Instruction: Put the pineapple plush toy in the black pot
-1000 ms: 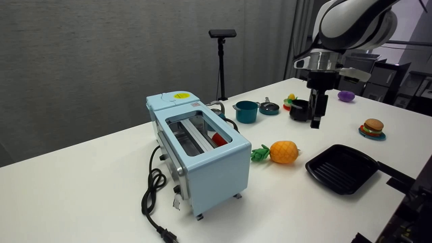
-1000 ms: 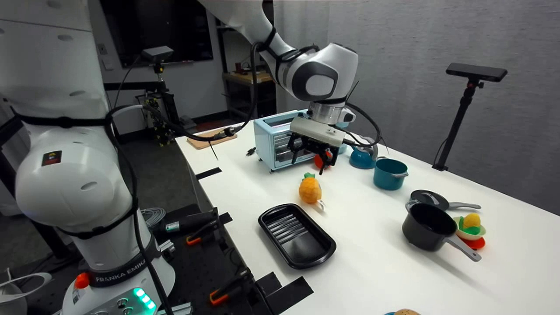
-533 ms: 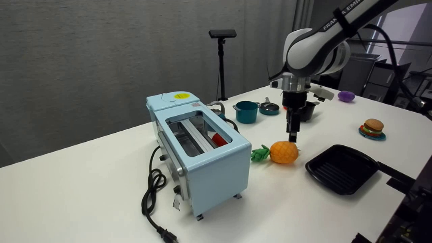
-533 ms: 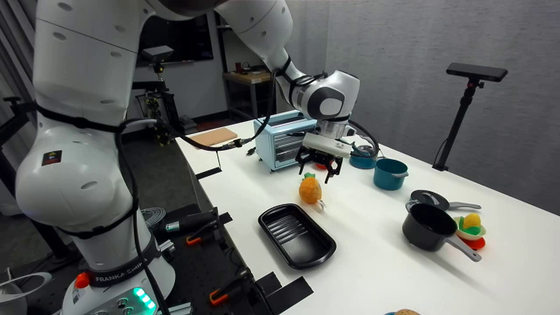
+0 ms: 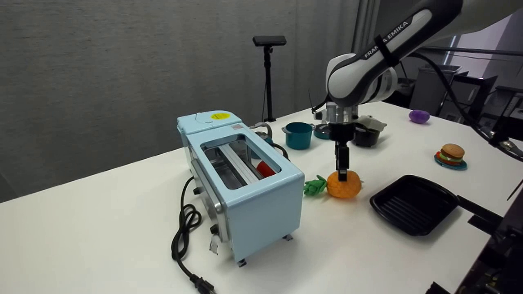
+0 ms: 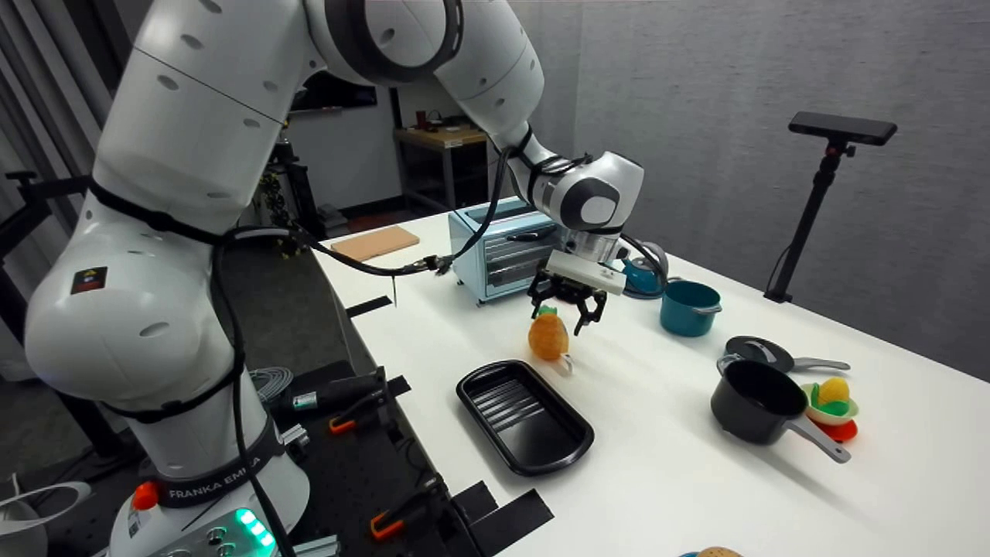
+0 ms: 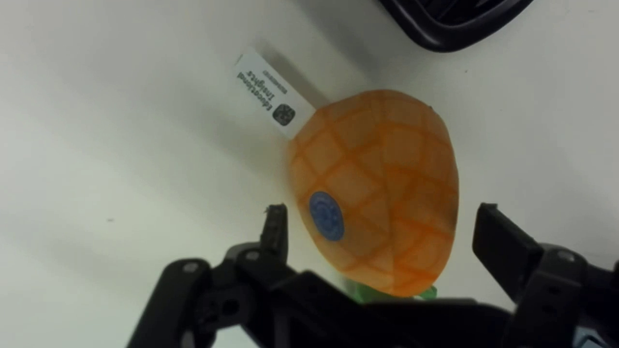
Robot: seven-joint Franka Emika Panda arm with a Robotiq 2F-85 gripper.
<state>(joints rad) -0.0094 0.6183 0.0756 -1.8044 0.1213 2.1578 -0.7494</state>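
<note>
The pineapple plush toy lies on its side on the white table in both exterior views [image 5: 350,190] [image 6: 548,338]. It is orange with a green leafy tuft and a white tag. In the wrist view the pineapple [image 7: 382,179] sits between my fingers, its tuft mostly hidden behind the gripper. My gripper [image 7: 382,212] is open, one finger on each side of the toy with gaps. In the exterior views the gripper [image 5: 342,175] [image 6: 557,322] is low over the toy. The black pot stands upright away from it in both exterior views [image 5: 365,138] [image 6: 735,414], partly hidden by the arm in one.
A square black grill pan [image 5: 414,204] lies close to the pineapple; its corner shows in the wrist view [image 7: 442,38]. A light blue toaster oven [image 5: 265,220] stands by the tuft. A teal pot [image 6: 688,309], a lidded pan [image 6: 758,352] and a toy burger [image 5: 451,153] are on the table.
The arm has come down and across to the pineapple. The gripper has stayed open. The pineapple and the pot have not moved.
</note>
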